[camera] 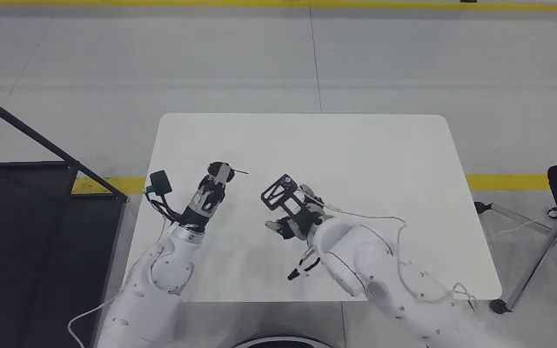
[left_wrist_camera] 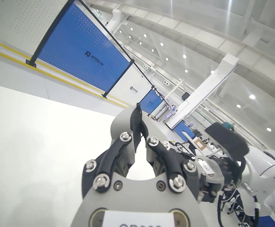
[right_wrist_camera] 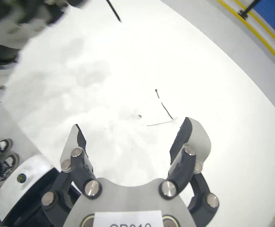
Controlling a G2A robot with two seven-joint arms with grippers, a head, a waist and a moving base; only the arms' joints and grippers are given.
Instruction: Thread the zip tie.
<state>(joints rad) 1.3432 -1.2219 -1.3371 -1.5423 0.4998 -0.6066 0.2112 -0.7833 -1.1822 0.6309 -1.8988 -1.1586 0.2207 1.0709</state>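
Right, my left gripper (left_wrist_camera: 138, 120) is clamped on the black zip tie (camera: 237, 171), free end sticking out toward my right gripper (right_wrist_camera: 131, 122), which hangs spread wide near a second black strand (right_wrist_camera: 164, 106) lying on the white table (camera: 374, 157); I'd hold the tie level and align slowly before pinching that end.

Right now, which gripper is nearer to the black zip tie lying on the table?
Right. The right gripper is open just short of the loose zip tie; the left gripper, farther off, is shut on another zip tie.
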